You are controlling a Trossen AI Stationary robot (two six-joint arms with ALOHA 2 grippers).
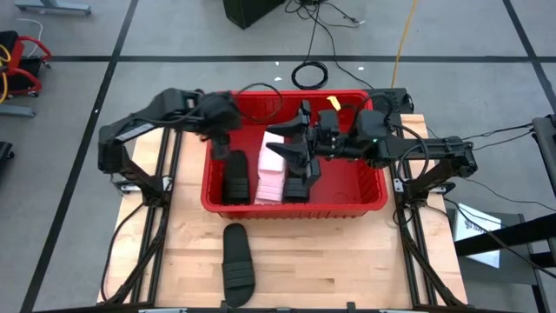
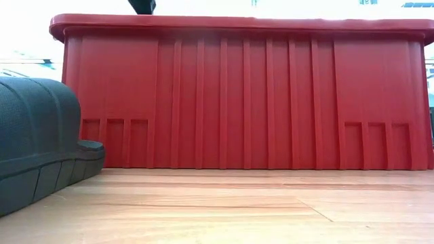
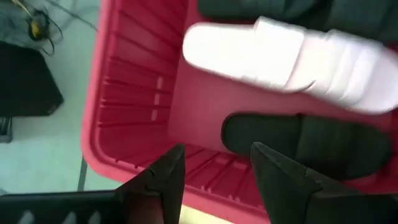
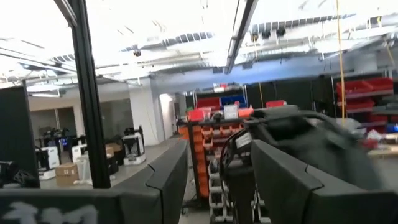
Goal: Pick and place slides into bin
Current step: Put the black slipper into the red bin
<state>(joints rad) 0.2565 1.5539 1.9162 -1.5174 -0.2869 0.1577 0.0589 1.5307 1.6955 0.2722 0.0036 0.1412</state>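
Overhead, the large rectangular red plastic bin (image 1: 365, 193) stood at the far half of the pale wooden worktop (image 1: 347, 261), with both dark arms reaching over it. No brand, label or legible writing appeared on the bin or the slides.

Slides, counted in the high view: one black ribbed-strap slide (image 1: 238, 269) lay alone on the worktop, just in front of the bin; one black slide (image 1: 235, 177) lay inside the bin at its left side; pale pink-white slides (image 1: 273, 169), which appeared to be two lying close together, sat beside it; a further black slide (image 1: 301, 178) lay to their right. Any others could not be made out beneath the arms.

Left pincer (image 1: 219, 139): poised over the bin's left portion, fingers (image 3: 163, 180) parted and empty; its wrist view looked down on the pale slides between two black slides (image 3: 298, 140) on the bin floor.

Right pincer (image 1: 300, 139): raised over the bin's centre, directed across it; fingers (image 4: 292, 180) apart, holding nothing.

Low view: the bin's ribbed front wall (image 2: 244, 102) filled the frame, with the lone black slide (image 2: 41, 142) close at the left.
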